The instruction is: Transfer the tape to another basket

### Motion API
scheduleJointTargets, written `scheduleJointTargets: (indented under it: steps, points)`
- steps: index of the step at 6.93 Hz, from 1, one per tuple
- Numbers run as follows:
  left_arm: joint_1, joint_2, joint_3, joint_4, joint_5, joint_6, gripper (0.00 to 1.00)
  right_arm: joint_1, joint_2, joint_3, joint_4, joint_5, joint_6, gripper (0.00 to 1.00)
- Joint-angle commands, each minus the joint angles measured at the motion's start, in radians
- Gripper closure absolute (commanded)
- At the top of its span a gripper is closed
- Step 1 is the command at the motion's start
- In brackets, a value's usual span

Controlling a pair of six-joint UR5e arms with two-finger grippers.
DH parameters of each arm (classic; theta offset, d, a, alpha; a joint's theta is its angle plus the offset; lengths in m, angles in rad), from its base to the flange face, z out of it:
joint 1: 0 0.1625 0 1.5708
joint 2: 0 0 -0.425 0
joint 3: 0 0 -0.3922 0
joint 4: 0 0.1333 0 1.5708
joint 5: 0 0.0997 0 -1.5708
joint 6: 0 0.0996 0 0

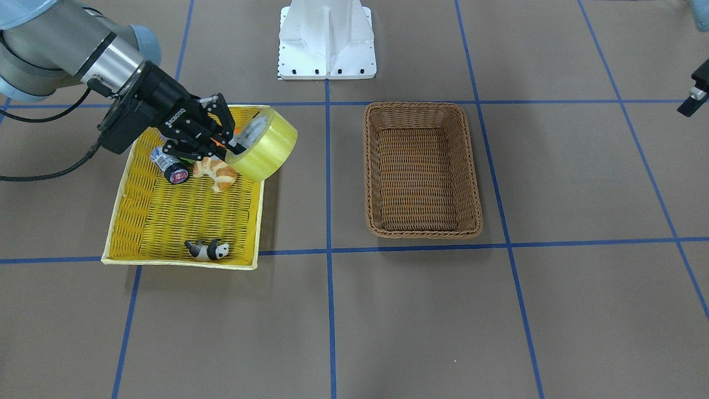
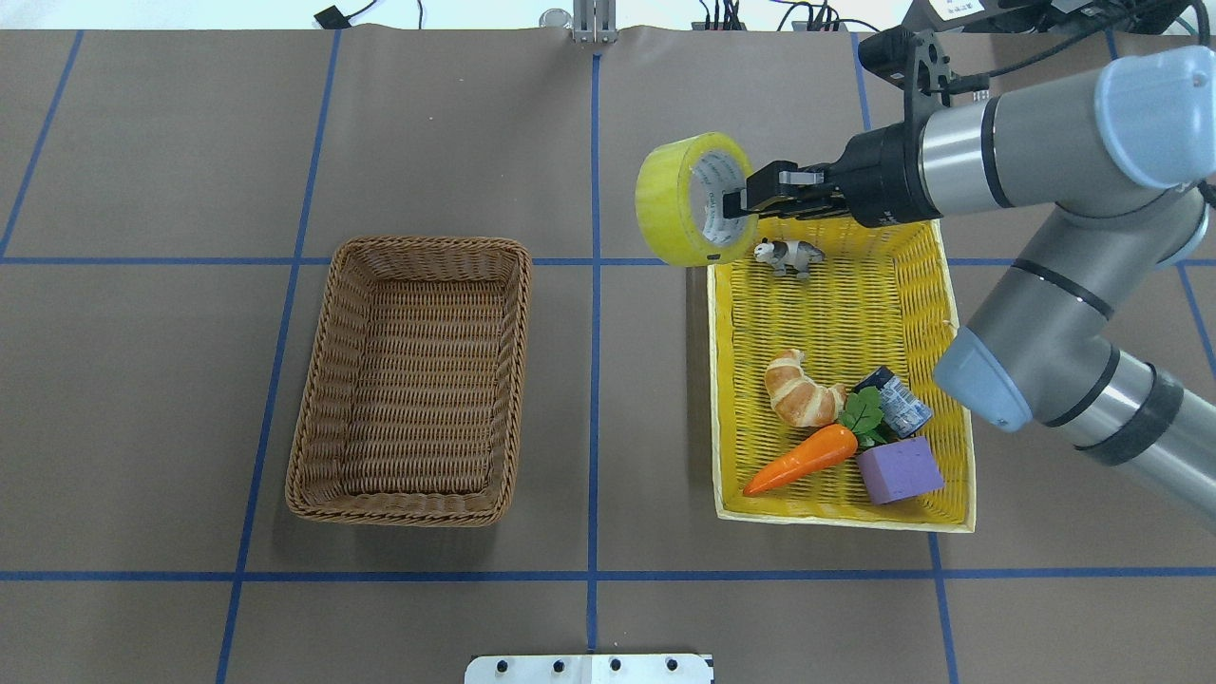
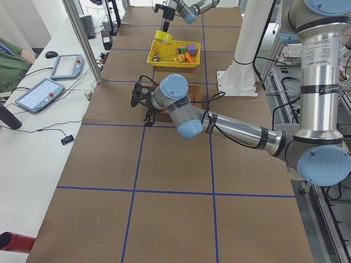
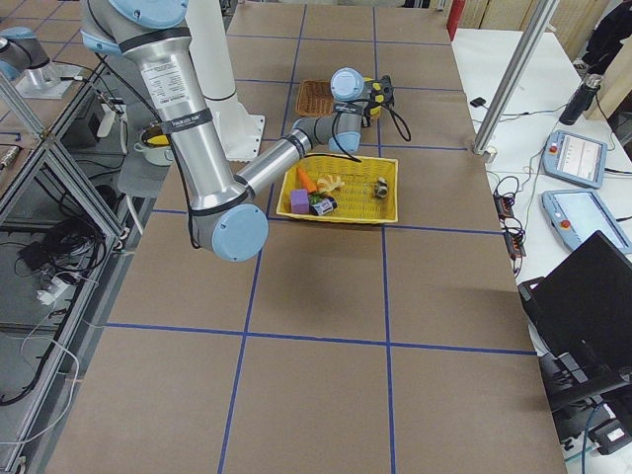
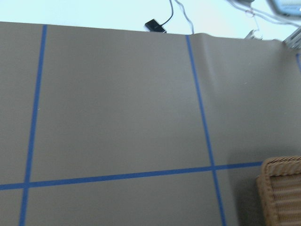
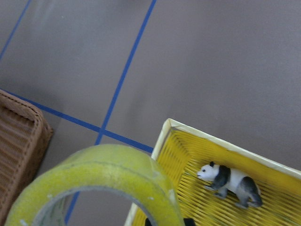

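Observation:
The tape [image 2: 676,201] is a wide yellowish roll with a grey-white core. My right gripper [image 2: 736,204] is shut on its wall, with one finger inside the core. It holds the roll on edge in the air over the corner of the yellow tray [image 2: 836,313] nearest the brown wicker basket [image 2: 418,389]. The basket is empty and lies apart, across a blue line. The front view shows the tape [image 1: 268,147], the right gripper [image 1: 232,141] and the basket [image 1: 421,172]. The right wrist view shows the tape [image 6: 103,179] close up. My left gripper [image 1: 695,100] is cut by the frame edge, but its jaws stand wide open.
In the yellow tray lie a toy panda [image 2: 788,255], a croissant [image 2: 798,389], a carrot [image 2: 798,458], a purple block [image 2: 898,470] and a dark can [image 2: 901,402]. The white robot base [image 1: 327,39] stands at the table's robot side.

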Motion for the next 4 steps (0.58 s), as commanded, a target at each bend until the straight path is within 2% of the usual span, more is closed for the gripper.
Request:
scheduleJointTargets:
  steps: [1, 3, 4]
  points:
    - [0.132, -0.124, 0.014, -0.196, 0.000, -0.309, 0.03, -0.074, -0.001, 0.010, 0.179, -0.069, 0.167, 1.00]
    - [0.248, -0.322, 0.012, -0.343, 0.034, -0.765, 0.03, -0.137, -0.002, 0.008, 0.335, -0.090, 0.250, 1.00]
    - [0.328, -0.367, 0.011, -0.417, 0.106, -0.914, 0.03, -0.160, -0.004, 0.013, 0.371, -0.092, 0.252, 1.00]
